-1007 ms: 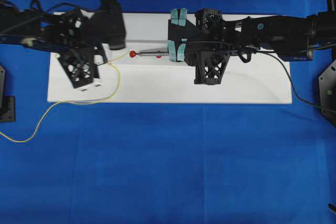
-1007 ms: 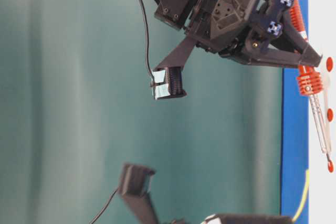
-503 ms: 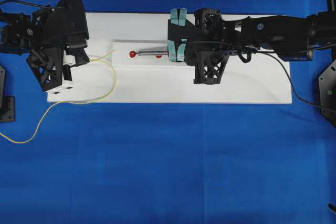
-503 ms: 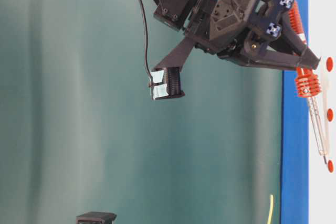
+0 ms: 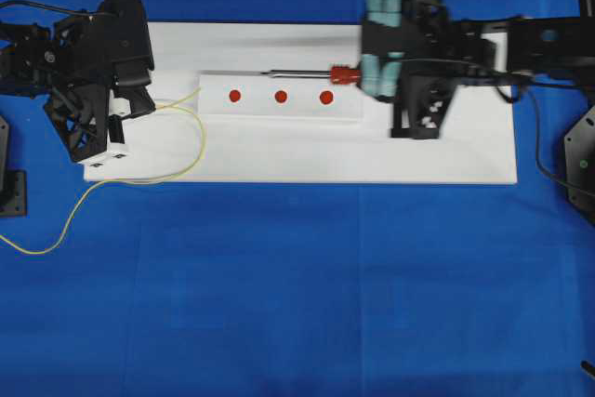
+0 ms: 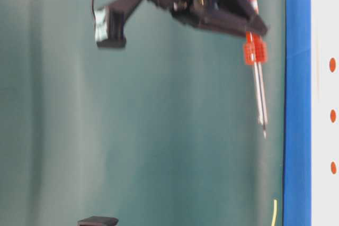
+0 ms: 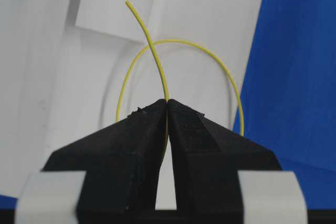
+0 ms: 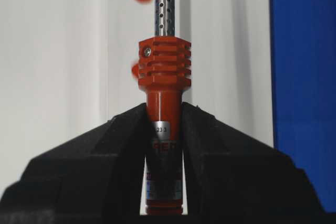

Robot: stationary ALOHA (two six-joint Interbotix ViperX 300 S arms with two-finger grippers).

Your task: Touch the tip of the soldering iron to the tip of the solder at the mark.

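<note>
The right gripper [image 5: 383, 74] and its arm are blurred in both exterior views, and the iron's tip is hard to make out there. On the soldering iron [image 8: 164, 77], a silver band reading "23 3" and part of a red label can be read. Its red ribbed collar and perforated silver shaft are seen, pinched at the handle above the white board [image 5: 279, 160], right of three red dots [image 5: 280, 96]. The solder [image 7: 152, 45], thin and yellow, is clamped by the left gripper [image 7: 167, 103], its tip near the leftmost dot.
</note>
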